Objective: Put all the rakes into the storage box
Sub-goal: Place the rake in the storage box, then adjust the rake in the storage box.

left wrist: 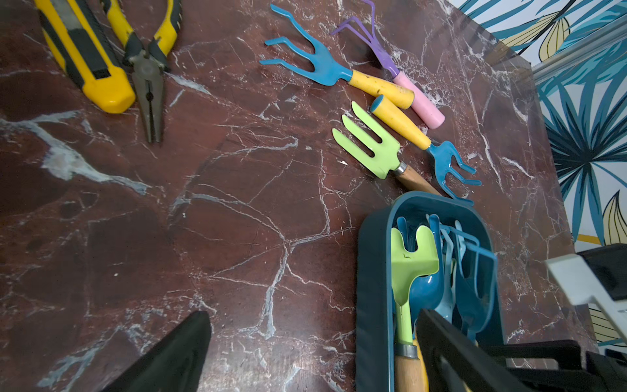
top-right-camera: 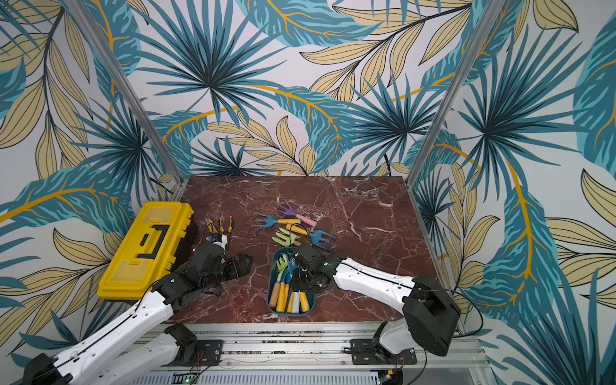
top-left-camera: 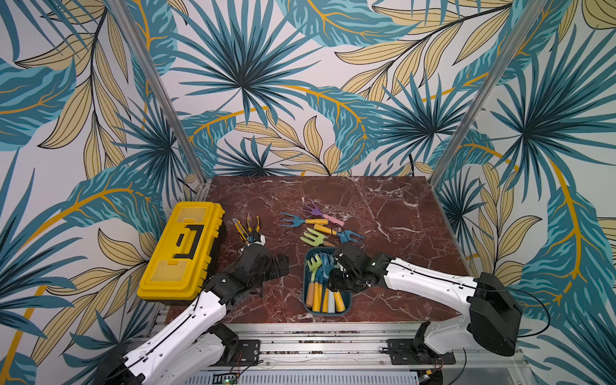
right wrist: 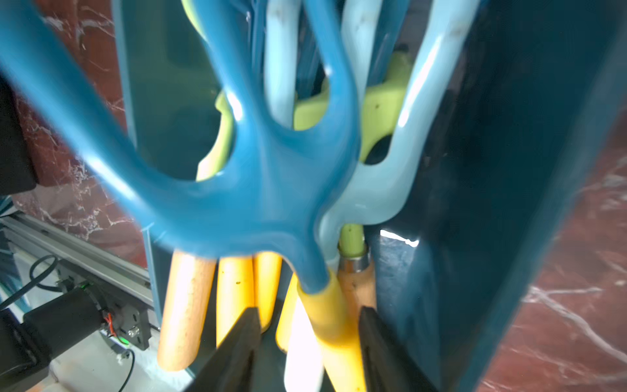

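Observation:
The storage box [top-left-camera: 306, 293] [top-right-camera: 269, 295] is a dark teal tray near the table's front edge, and several rakes lie in it. In the right wrist view a blue rake [right wrist: 271, 190] with a yellow handle rests on top of them, inside the box wall [right wrist: 509, 169]. My right gripper [right wrist: 310, 310] [top-left-camera: 336, 283] is down in the box. Its jaws stand apart around that yellow handle, with a gap on one side. My left gripper [left wrist: 312, 315] [top-left-camera: 280, 263] hovers wide open over bare table just left of the box [left wrist: 373, 288], holding nothing.
Behind the box lie loose rakes: a blue one [top-left-camera: 300, 220], a purple one with a pink handle [top-left-camera: 321, 213], a green fork [top-left-camera: 313, 237] and another blue one [top-left-camera: 348, 236]. A yellow toolbox [top-left-camera: 181, 253] stands at the left, with a utility knife [top-left-camera: 240, 230] and pliers [top-left-camera: 254, 226] beside it.

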### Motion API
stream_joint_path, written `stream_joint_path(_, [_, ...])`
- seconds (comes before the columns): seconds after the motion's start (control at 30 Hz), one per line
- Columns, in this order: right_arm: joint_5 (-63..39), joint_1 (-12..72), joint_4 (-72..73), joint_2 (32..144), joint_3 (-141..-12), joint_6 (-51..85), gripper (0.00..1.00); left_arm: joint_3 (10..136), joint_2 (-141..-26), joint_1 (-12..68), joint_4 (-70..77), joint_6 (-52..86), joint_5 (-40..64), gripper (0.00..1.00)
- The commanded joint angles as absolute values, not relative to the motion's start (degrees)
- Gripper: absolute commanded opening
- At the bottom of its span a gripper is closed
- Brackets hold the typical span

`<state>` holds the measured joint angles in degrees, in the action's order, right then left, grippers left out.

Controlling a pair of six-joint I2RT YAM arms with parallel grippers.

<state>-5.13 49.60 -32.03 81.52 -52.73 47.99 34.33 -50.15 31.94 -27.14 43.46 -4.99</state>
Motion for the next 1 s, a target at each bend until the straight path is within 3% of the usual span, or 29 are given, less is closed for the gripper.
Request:
stream_joint_path(0.0, [1.0, 49.8, -37.9, 76.5, -54.8, 47.7, 0.62, 34.2, -50.6, 31.0, -26.1, 43.3, -5.1, 1.0])
stream_joint_path(0.13, [5.2, 48.7, -40.8, 71.3, -56.4, 45.4, 0.68, 36.4, -53.2, 29.7, -25.3, 42.5, -3.7, 1.0])
stream_joint_path(0.3, [2.8, 43.8, -40.6, 72.3, -58.8, 42.4, 0.66, 39.6, -59.7, 28.6, -22.5, 42.0, 1.8, 1.0])
stream_joint_path(0.37, [-2.9, 43.8, -39.4, 74.7, -59.9, 40.9, 0.63, 41.0, -62.9, 28.6, -22.3, 41.6, 5.7, 1.0])
stream_joint_path(0.57, [-11.5, 45.7, -34.3, 80.1, -57.3, 38.6, 0.61, 41.3, -68.1, 28.6, -17.9, 43.5, 11.1, 0.99])
stream_joint_path(0.97, [-8.2, 52.1, -38.4, 85.9, -56.3, 38.6, 0.61, 40.5, -68.6, 28.6, -17.5, 43.4, 11.2, 1.0])
